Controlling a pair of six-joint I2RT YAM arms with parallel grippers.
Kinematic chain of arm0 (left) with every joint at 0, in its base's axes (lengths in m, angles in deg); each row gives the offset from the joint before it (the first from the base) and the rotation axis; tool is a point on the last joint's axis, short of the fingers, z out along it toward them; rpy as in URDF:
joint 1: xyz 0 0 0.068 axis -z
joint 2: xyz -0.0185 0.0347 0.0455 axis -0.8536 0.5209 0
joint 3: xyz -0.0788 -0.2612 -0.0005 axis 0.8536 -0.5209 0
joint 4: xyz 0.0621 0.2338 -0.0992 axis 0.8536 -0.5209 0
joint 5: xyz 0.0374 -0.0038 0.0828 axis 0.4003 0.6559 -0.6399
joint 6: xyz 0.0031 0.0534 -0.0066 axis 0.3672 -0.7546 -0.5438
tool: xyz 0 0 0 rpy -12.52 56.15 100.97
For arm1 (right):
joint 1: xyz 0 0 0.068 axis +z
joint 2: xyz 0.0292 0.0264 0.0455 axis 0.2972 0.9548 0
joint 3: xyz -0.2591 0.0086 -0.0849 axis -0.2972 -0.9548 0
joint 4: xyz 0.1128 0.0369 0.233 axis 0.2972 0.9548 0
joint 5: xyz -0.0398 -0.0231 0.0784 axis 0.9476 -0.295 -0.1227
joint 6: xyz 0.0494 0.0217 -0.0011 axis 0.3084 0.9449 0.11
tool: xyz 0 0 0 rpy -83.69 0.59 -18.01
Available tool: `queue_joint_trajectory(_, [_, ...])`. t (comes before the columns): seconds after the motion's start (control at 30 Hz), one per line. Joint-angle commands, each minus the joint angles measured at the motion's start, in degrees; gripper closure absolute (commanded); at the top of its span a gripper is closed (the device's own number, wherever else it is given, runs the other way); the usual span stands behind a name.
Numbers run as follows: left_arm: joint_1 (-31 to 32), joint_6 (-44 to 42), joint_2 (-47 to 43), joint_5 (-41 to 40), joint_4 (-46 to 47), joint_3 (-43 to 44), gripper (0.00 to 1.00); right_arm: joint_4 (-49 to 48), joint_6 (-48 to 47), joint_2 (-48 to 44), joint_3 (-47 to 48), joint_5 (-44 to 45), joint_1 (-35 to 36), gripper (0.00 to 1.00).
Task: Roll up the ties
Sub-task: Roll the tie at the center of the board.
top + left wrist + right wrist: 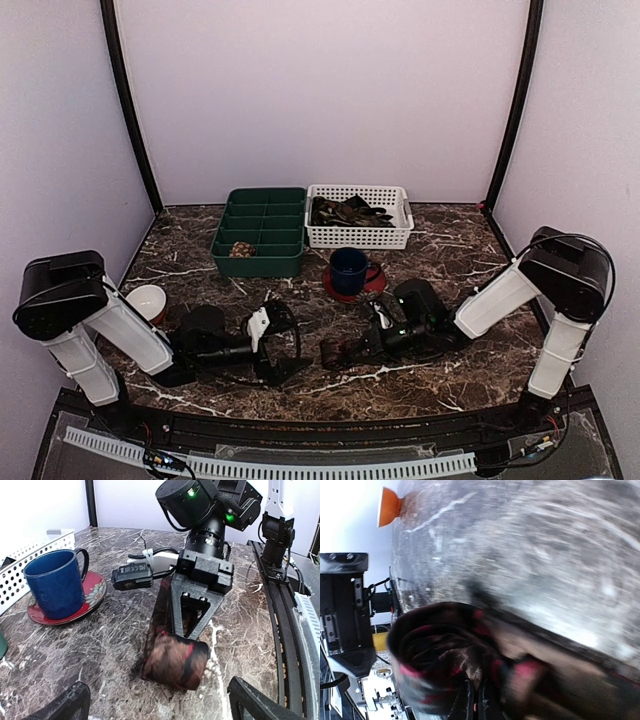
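Observation:
A dark brown tie with red flecks lies on the marble table, partly wound into a coil, its flat tail running back under the right arm. My right gripper is shut, its fingers reaching into the coil's core. In the blurred right wrist view the jaws pinch the fabric at the middle of the coil. My left gripper is open and empty, facing the coil from the left with a small gap; its fingertips frame the left wrist view. More ties lie in the white basket.
A blue mug on a red saucer stands just behind the coil. A green divided tray holds one rolled speckled tie. The white basket is beside it. A white bowl sits by the left arm.

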Motion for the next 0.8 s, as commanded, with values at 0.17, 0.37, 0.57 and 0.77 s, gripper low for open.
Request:
queue_joint_trajectory(0.17, [1.9, 1.4, 14.1, 4.5, 9.6, 4.8, 0.02, 7.7, -1.8, 2.5, -4.0, 5.2, -2.1, 1.00])
queue_joint_trajectory(0.37, [2.6, -4.8, 19.3, 4.0, 8.5, 11.1, 0.05, 7.4, -1.6, 3.2, -4.1, 4.6, -2.3, 1.00])
queue_joint_trajectory(0.57, [2.6, -7.3, 24.1, 7.5, 2.7, 17.7, 0.22, 7.4, -1.8, 3.2, -3.7, 3.9, -2.3, 1.00])
queue_joint_trajectory(0.77, [2.6, -6.8, 26.8, 7.9, 0.3, 20.1, 0.40, 7.7, -3.2, 1.5, -3.5, 3.6, -2.2, 1.00])
